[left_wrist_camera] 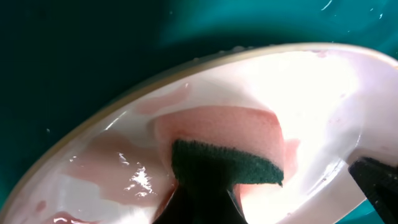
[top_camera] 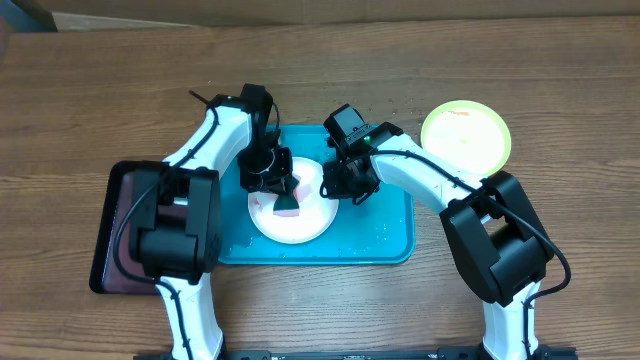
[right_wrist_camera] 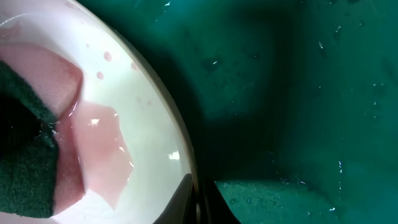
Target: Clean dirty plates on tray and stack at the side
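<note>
Left gripper (top_camera: pixel 278 190) is clamping a sponge (left_wrist_camera: pixel 224 140), pressing it into pinkish water on the white plate (top_camera: pixel 300 228). Plate is sitting in the tray (top_camera: pixel 385 240). Right gripper (top_camera: pixel 330 187) is pinching the plate's rim. Yellow-green plate (top_camera: pixel 466 135) is lying on the surface (top_camera: pixel 560 80), right of the tray.

Overhead, the light was bright and even, the picture sharp; the arms (top_camera: pixel 215 135) threw soft, short shadows on the turquoise tray (top_camera: pixel 390 245); the yellow-green plate (top_camera: pixel 466 135) glared pale at its centre. Both wrist views were softer; the tray lay in deep shadow; the white plate (left_wrist_camera: pixel 323 93) blew out, wet glints beside the sponge (left_wrist_camera: pixel 227 163).
</note>
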